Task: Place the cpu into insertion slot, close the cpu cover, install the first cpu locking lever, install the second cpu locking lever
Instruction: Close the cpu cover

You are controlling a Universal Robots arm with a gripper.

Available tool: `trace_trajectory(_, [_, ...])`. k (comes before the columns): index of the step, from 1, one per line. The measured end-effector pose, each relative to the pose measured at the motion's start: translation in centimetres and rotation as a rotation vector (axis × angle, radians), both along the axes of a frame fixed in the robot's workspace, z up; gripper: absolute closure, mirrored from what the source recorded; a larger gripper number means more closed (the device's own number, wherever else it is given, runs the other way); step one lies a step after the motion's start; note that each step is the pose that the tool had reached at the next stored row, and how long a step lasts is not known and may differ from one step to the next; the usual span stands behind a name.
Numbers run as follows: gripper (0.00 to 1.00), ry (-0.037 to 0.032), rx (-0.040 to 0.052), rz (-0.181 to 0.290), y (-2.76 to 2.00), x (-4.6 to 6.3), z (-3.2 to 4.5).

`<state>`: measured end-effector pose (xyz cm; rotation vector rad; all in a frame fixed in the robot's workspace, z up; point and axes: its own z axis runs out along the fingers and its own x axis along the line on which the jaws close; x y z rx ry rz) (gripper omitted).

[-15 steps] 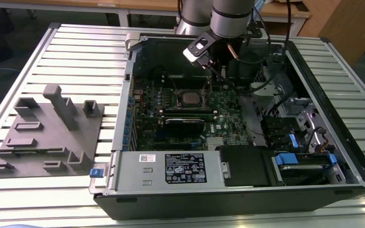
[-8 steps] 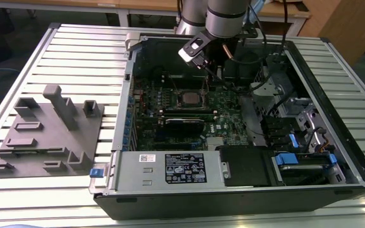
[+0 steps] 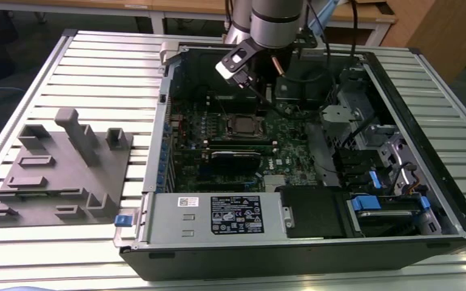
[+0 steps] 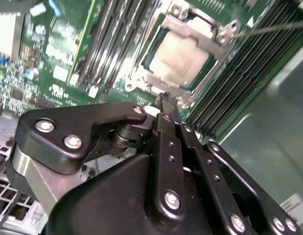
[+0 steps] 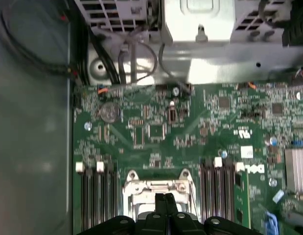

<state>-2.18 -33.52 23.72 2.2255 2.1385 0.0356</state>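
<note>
Inside the open computer case [image 3: 298, 260], the cpu [image 4: 183, 56] already lies in the insertion slot [image 3: 241, 125]. Its pale top shows through the window of the cpu cover [image 4: 202, 25], which lies flat over it. The tool [image 4: 166, 98] hangs just beside the socket's edge, its two fingers pressed together with nothing visible between them. A thin metal rod [image 4: 268, 29], probably one of the locking levers, runs from the cover's corner across the memory slots [image 4: 249, 73]; whether it is hooked down I cannot tell. The risk, as I judge it, lies in pushing a springy lever with closed fingertips. With no grip on it, the rod could slip off and snap back, and the tips could drive into the green motherboard [image 4: 24, 83] or the slots. Uneven pressure on the cover could also strain the cpu beneath
</note>
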Motion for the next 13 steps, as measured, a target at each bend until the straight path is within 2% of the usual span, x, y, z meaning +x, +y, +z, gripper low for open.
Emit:
trace_trajectory(3, [0.89, 0.0, 0.0, 0.0, 0.0, -0.66, -0.03])
trace_trajectory(13, [0.89, 0.0, 0.0, 0.0, 0.0, -0.87, -0.04])
